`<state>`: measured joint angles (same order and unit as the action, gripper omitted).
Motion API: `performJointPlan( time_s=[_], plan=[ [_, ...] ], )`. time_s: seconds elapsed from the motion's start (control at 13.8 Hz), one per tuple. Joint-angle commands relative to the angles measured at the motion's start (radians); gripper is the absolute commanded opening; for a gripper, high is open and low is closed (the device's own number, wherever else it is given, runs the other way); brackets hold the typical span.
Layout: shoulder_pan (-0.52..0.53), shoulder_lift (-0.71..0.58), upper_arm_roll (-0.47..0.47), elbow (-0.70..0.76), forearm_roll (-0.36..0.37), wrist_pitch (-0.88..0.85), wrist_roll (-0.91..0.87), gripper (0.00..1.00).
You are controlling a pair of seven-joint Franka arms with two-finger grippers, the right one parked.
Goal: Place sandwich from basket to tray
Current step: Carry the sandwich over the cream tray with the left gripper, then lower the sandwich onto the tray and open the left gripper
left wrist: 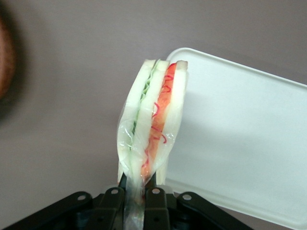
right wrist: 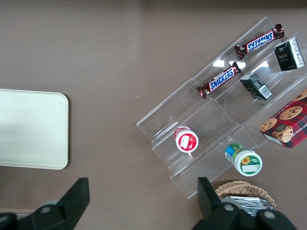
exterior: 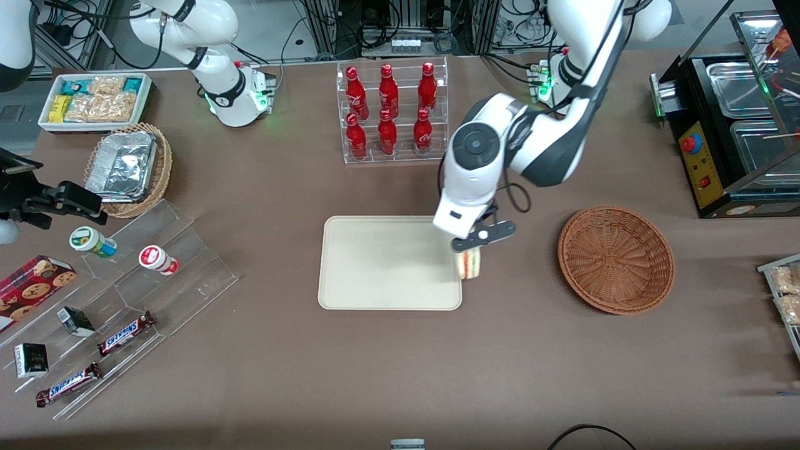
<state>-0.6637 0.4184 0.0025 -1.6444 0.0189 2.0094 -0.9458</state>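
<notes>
The brown surface fills the front frame; at its centre lies the tray, with the basket at centre right. Coca-Cola bottles stand at upper centre, and Snickers bars lie lower left. The end effector pinches the wrapped sandwich over the tray's edge.

Left arm's black two-finger gripper: finger bases cut off by wrist frame edge. Reddish-brown woven wicker basket beside gripper: only a blurred sliver shows. Cream-beige rectangular tray: partly cropped.
</notes>
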Motion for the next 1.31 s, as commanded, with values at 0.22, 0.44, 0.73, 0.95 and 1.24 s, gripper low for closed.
performJointPlan(
  time_s=[0.22, 0.44, 0.73, 0.95, 1.24],
  plan=[
    [-0.051, 0.127, 0.016, 0.04, 0.027, 0.143, 0.004, 0.13],
    [-0.073, 0.206, 0.016, 0.113, 0.036, 0.181, -0.007, 0.13],
    [-0.074, 0.259, 0.016, 0.136, 0.036, 0.202, -0.013, 0.13],
    [-0.088, 0.287, 0.017, 0.14, 0.039, 0.223, -0.016, 0.25],
    [-0.089, 0.292, 0.019, 0.14, 0.041, 0.223, -0.011, 0.94]
  ],
)
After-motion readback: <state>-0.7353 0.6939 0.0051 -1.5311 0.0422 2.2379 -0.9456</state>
